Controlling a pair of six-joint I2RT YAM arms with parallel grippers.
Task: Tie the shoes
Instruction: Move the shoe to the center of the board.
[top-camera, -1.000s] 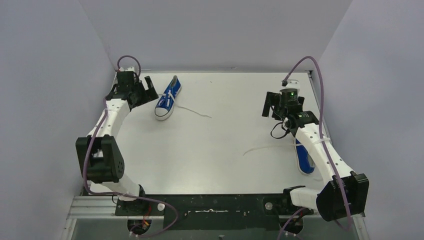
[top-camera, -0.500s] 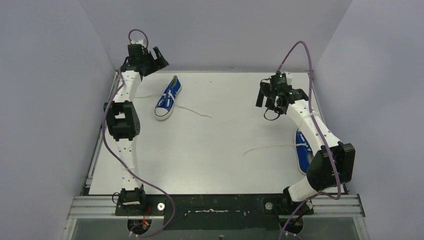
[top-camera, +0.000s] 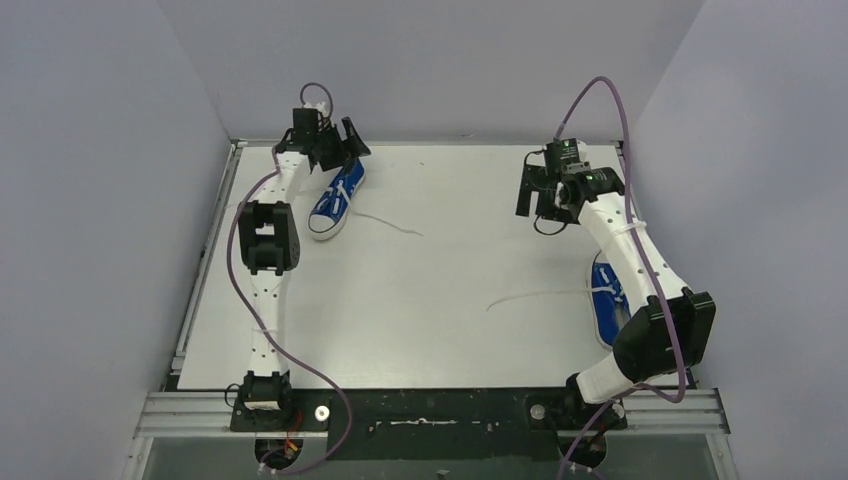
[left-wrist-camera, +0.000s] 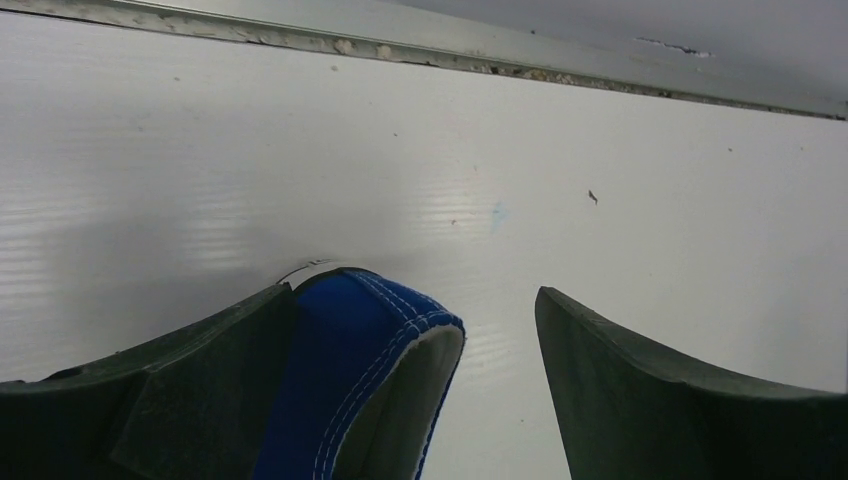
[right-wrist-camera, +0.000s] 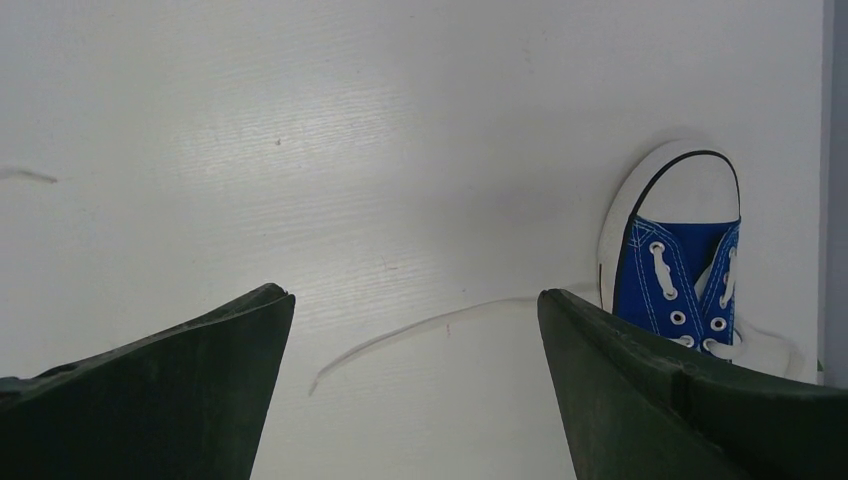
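One blue sneaker (top-camera: 334, 201) with white laces lies at the back left, toe toward me, one lace (top-camera: 392, 224) trailing right. My left gripper (top-camera: 340, 147) is open over its heel. In the left wrist view the blue heel (left-wrist-camera: 350, 380) sits between the jaws (left-wrist-camera: 415, 300), against the left finger. The other sneaker (top-camera: 604, 303) lies by the right edge, partly hidden under my right arm, its lace (top-camera: 530, 295) stretched left. My right gripper (top-camera: 533, 194) is open and empty, held high at the back right. Its wrist view (right-wrist-camera: 415, 295) shows that sneaker's toe (right-wrist-camera: 680, 260) and lace (right-wrist-camera: 420, 330) below.
The white table (top-camera: 450, 320) is closed in by grey walls on three sides, with a metal rail (top-camera: 430, 142) along the back edge. The arm bases (top-camera: 430, 410) stand at the near edge.
My left gripper has swung from the far left corner rightward to the back-left sneaker's heel. My right gripper has risen and moved a little toward the back. Neither shoe has moved.
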